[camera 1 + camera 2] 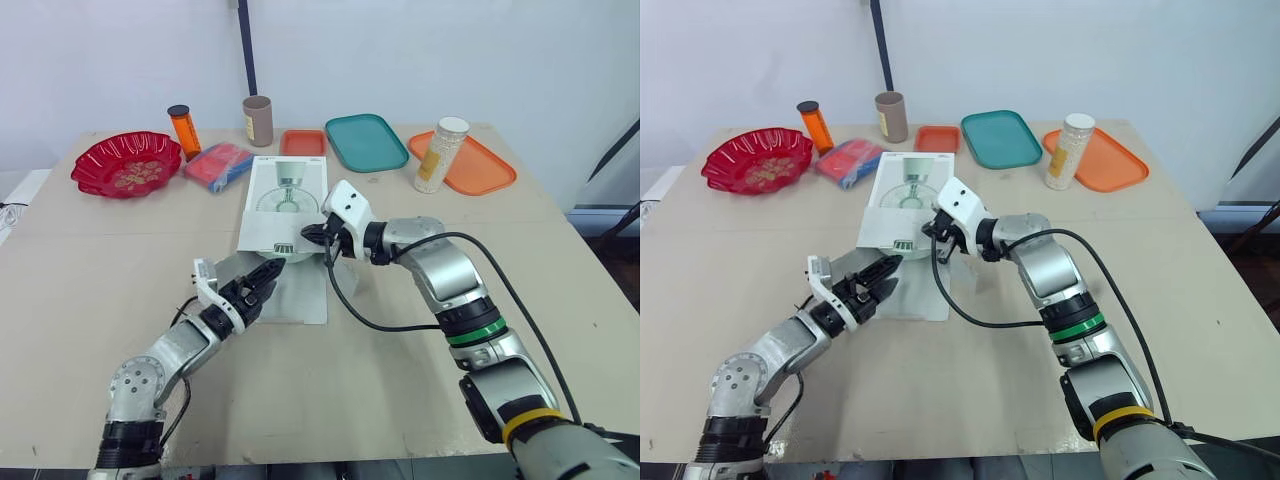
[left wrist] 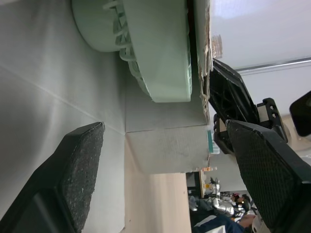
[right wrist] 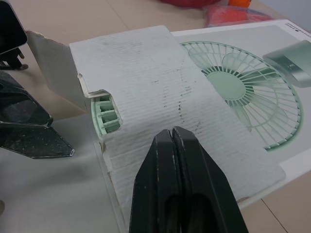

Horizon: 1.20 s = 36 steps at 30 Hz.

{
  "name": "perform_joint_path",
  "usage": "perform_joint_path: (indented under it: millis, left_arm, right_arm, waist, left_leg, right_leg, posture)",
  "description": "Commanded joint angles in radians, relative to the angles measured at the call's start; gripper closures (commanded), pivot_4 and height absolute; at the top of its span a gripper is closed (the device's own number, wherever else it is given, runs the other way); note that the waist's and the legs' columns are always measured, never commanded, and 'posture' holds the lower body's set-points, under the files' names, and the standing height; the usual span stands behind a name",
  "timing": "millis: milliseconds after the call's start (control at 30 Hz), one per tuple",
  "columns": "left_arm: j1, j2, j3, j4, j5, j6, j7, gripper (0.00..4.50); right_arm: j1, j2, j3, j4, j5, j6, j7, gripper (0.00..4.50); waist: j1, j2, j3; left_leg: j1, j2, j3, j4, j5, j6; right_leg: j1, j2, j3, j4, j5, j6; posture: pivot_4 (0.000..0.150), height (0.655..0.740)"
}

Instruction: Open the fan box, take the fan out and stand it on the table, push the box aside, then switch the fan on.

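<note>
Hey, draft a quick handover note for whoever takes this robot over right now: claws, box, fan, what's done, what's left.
Left claw: open, at the fan box's opened near end.
Right claw: shut, over the opened flap.
Box lies flat mid-table; the fan is inside, its edge showing at the opening.
Done: box opened.
Left: pull the fan out, stand it up, push the box aside, switch it on.
</note>
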Motion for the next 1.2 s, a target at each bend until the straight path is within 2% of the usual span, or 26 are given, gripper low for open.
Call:
perform_joint_path:
  millis: [33,1067,1100,1200]
  left_arm:
    - [-0.021,-0.014,0.027,-0.001,0.007,0.003,-0.026,0.26]
    - [-0.079,-0.124,0.099,0.076,0.071,0.012,-0.034,0.26]
    - [-0.083,-0.123,0.097,0.080,0.072,0.017,-0.037,0.65]
    - [-0.091,-0.121,0.096,0.089,0.078,0.024,-0.035,1.23]
  right_arm:
    - [0.004,-0.007,-0.012,-0.042,0.005,0.001,-0.004,4.50]
    - [0.031,-0.019,-0.009,-0.090,0.003,0.029,-0.020,4.50]
    - [0.032,-0.019,-0.009,-0.091,0.003,0.030,-0.020,4.50]
    - [0.033,-0.018,-0.008,-0.093,0.002,0.032,-0.021,4.50]
  waist:
    - [0.000,0.000,0.000]
    - [0.000,0.000,0.000]
    - [0.000,0.000,0.000]
    - [0.000,0.000,0.000]
  left_leg:
    - [0.000,0.000,0.000,0.000,0.000,0.000]
    - [0.000,0.000,0.000,0.000,0.000,0.000]
    - [0.000,0.000,0.000,0.000,0.000,0.000]
    - [0.000,0.000,0.000,0.000,0.000,0.000]
  right_leg:
    - [0.000,0.000,0.000,0.000,0.000,0.000]
    - [0.000,0.000,0.000,0.000,0.000,0.000]
    - [0.000,0.000,0.000,0.000,0.000,0.000]
    - [0.000,0.000,0.000,0.000,0.000,0.000]
  posture:
    - [0.150,0.7400]
    - [0.150,0.7400]
    - [0.150,0.7400]
    - [0.150,0.7400]
